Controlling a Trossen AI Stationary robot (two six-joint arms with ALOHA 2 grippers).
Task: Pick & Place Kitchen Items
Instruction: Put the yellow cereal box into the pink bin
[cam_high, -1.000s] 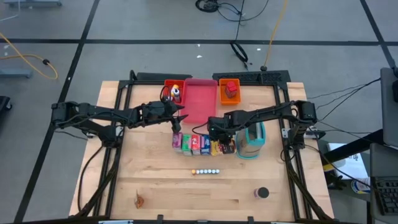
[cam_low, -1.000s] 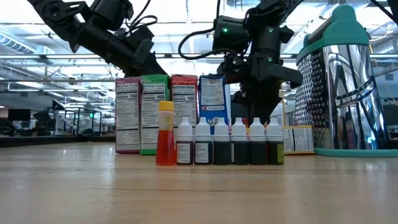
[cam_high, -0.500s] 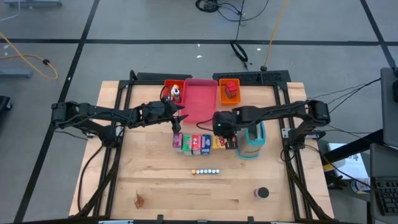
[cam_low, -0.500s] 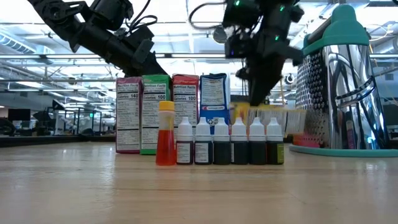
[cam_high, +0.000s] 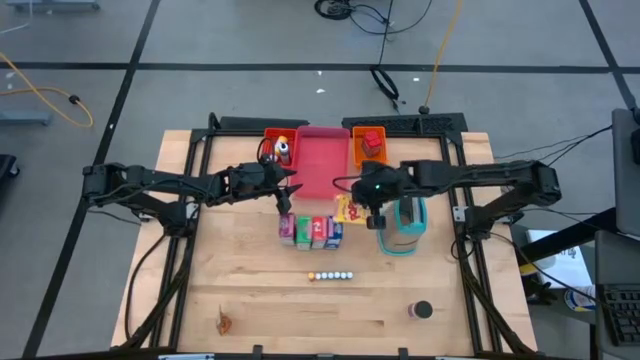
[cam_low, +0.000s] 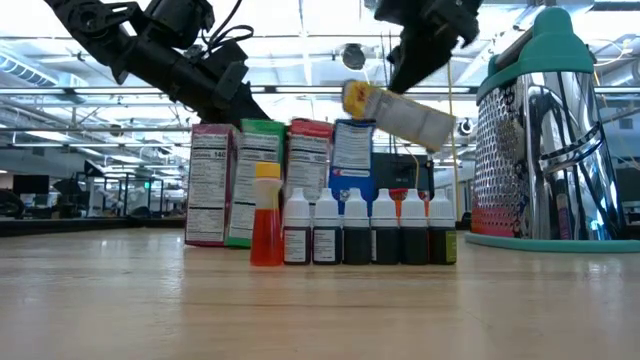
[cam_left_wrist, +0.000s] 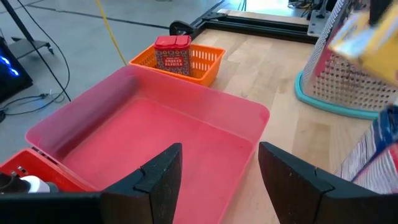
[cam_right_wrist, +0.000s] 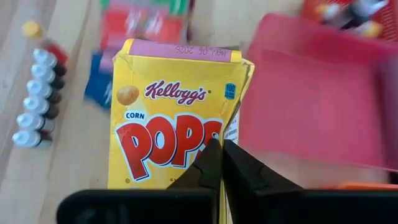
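Left arm: reaches in from the left of the high view; left hand (cam_high: 286, 181) hangs with fingers spread and nothing between them at the near left corner of the pink tray (cam_high: 318, 160).

Red tray (cam_high: 279, 143): upper centre-left, holding small bottles.

Row of food boxes (cam_high: 309, 230): centre of the table (cam_high: 240, 290), purple, green, red and blue. In the low view the green and red ones lean out of line.

Tiny bottles (cam_low: 355, 228): lined up in front of the boxes in the low view.

Yellow food box (cam_high: 349, 209): lifted clear of the row, tilted, just right of centre and close to the pink tray's near right corner. Right hand (cam_right_wrist: 221, 163) pinches one thin edge of it, fingers pressed together.

Teal-and-silver box grater: right of the boxes.

Orange tray (cam_high: 368, 147): upper right of centre, one red block inside.

Risk: the edge pinch looks slight; the tilted carton may swivel or slip free, landing on the leaning boxes and toppling the bottles.
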